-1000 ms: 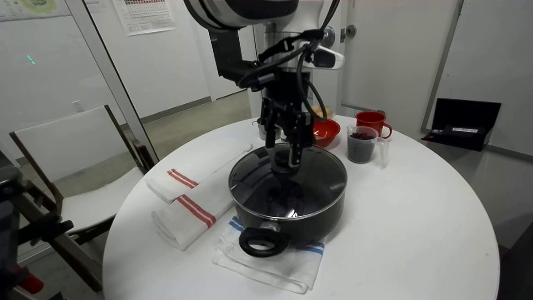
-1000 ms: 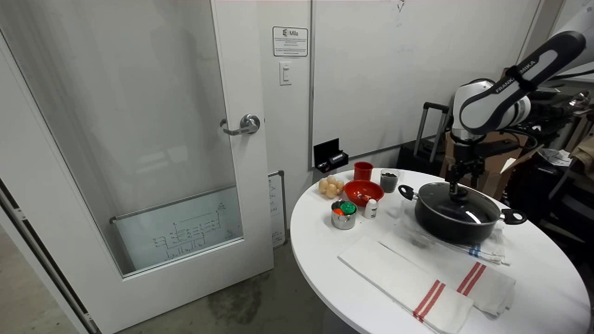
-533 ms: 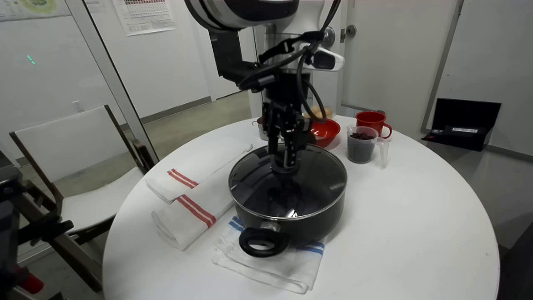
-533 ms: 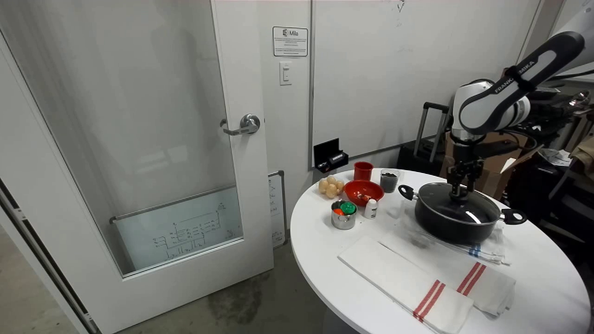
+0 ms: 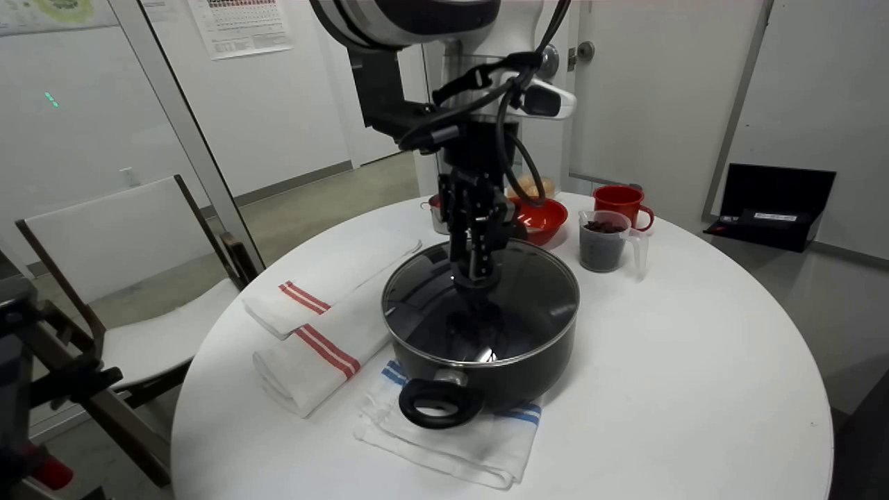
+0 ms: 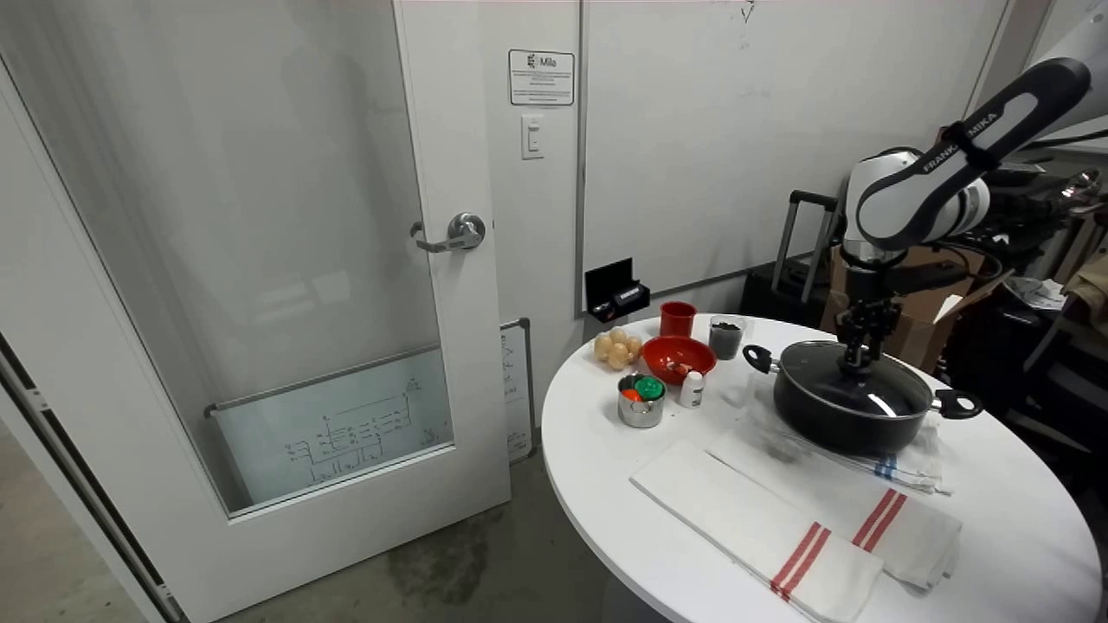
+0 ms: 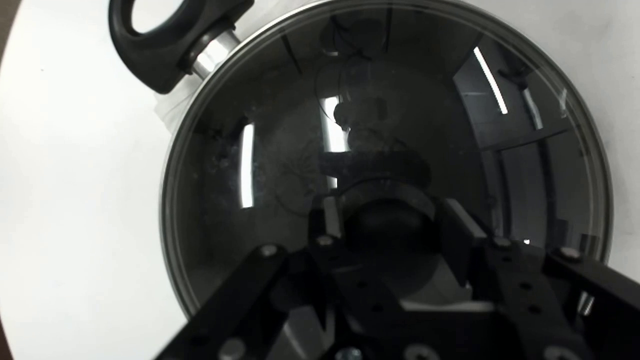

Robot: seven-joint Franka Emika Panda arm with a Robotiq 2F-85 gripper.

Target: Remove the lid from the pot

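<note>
The pot (image 5: pixel 535 382) is wide and black with loop handles. It stands on a folded cloth in both exterior views. Its round glass lid (image 5: pixel 437 326) with a metal rim lies flat on top, rim against rim all round. Pointing straight down from above, my gripper (image 6: pixel 855 356) is at the lid's centre. In the wrist view the black knob (image 7: pixel 392 225) sits between the two fingers (image 7: pixel 457 235), and the gripper (image 7: pixel 390 220) is shut on it. The knob's lower part is dark and hard to make out. The pot's inside is hidden by dark reflections in the glass.
Two red-striped towels (image 6: pixel 753 536) lie beside the pot. Behind it stand a red bowl (image 5: pixel 545 221), a measuring cup (image 5: pixel 603 243) and a red mug (image 5: pixel 620 201). A metal cup (image 6: pixel 640 408) and a white bottle (image 6: pixel 692 389) are close to the bowl.
My gripper's fingers have come together from wide apart and now flank the knob closely. The arm has hardly moved. Pot and lid stay where they were.
</note>
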